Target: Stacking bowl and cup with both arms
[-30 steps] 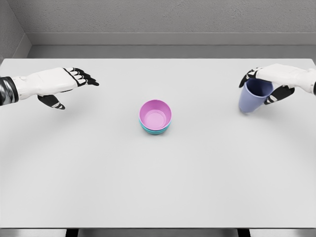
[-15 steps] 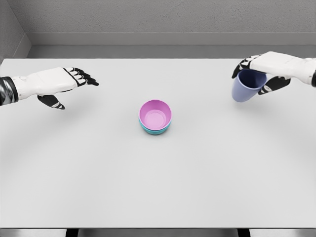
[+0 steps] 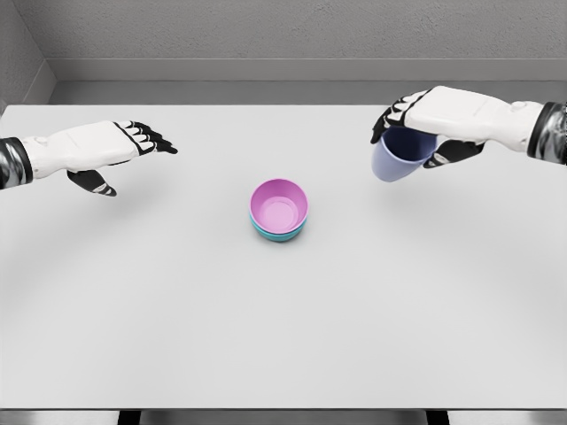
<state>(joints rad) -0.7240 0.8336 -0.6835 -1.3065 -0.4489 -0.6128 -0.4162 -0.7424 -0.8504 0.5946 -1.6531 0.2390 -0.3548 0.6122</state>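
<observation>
Two of the three pieces are already nested, as far as I can judge: the pink bowl (image 3: pixel 279 204) sits inside the teal bowl (image 3: pixel 278 232), of which only a rim shows beneath it, and the pair rests near the middle of the worktop (image 3: pixel 283 336). What is left is the cup (image 3: pixel 400 154), which my right hand (image 3: pixel 434 124) clamps from above at the rim, its fingers curled round it. The cup hangs in the air over the far right part of the worktop, up and to the right of the bowls and well apart from them, so it must be carried over the pink bowl and lowered in.

It is a pale lavender-blue tumbler, plain and smooth, tilted so that its darker open mouth faces up toward my palm and its base points down-left. My left hand (image 3: pixel 106 150) hovers at the far left, fingers stretched out and holding nothing.
</observation>
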